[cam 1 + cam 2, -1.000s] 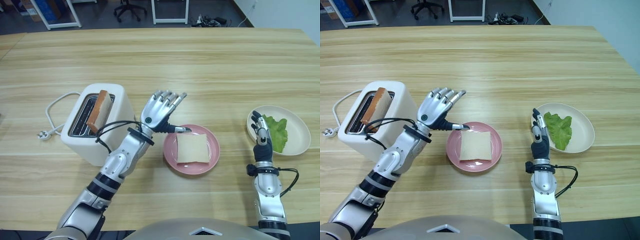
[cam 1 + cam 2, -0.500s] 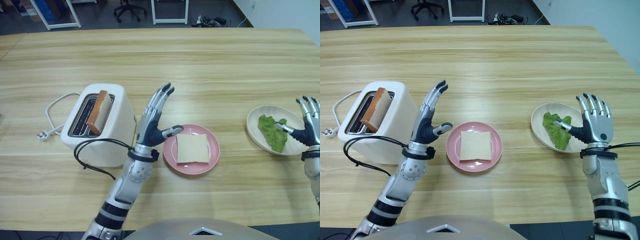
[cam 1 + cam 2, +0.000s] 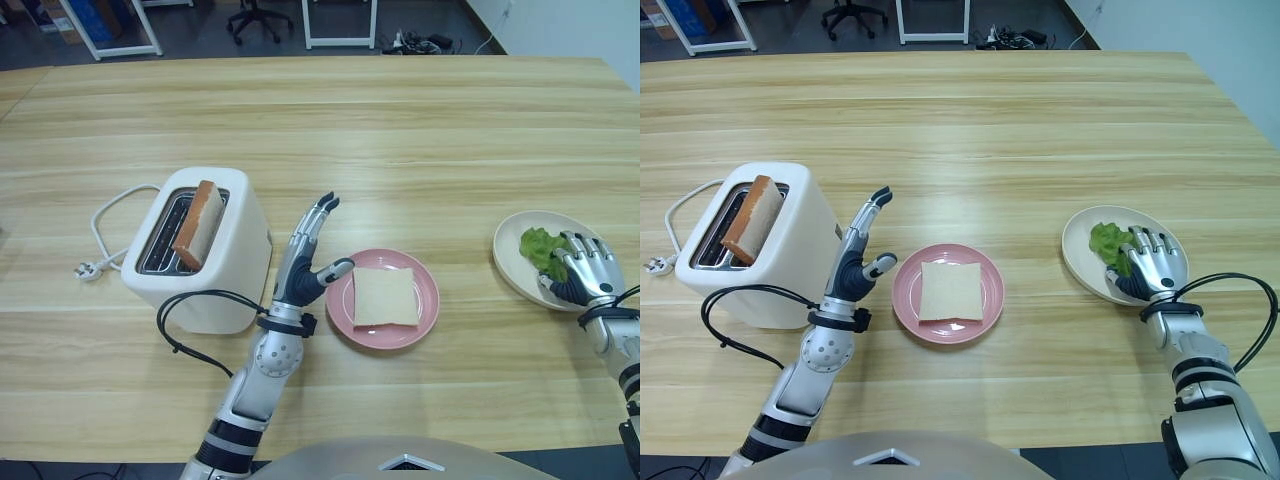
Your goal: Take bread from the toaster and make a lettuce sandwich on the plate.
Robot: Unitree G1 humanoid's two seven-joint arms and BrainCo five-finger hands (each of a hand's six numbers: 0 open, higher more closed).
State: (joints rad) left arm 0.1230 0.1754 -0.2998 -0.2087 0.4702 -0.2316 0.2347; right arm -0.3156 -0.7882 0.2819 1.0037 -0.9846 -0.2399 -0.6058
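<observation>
Far left of the pink plate [image 3: 385, 339], a white cord [image 3: 100, 225] and plug [image 3: 88, 268] lie on the wooden worktop [image 3: 400, 130] beside the white toaster [image 3: 232, 250], where one bread slice [image 3: 196, 222] stands up out of a slot. Between toaster and plate the left hand [image 3: 305, 265] is upright, fingers spread wide, holding nothing. A second slice of bread [image 3: 384, 296] lies flat on the plate. Well right of the plate, a cream bowl [image 3: 512, 262] holds the lettuce [image 3: 540, 246]; the right hand [image 3: 585, 275] lies over the leaf's near side, fingers curled onto it.
</observation>
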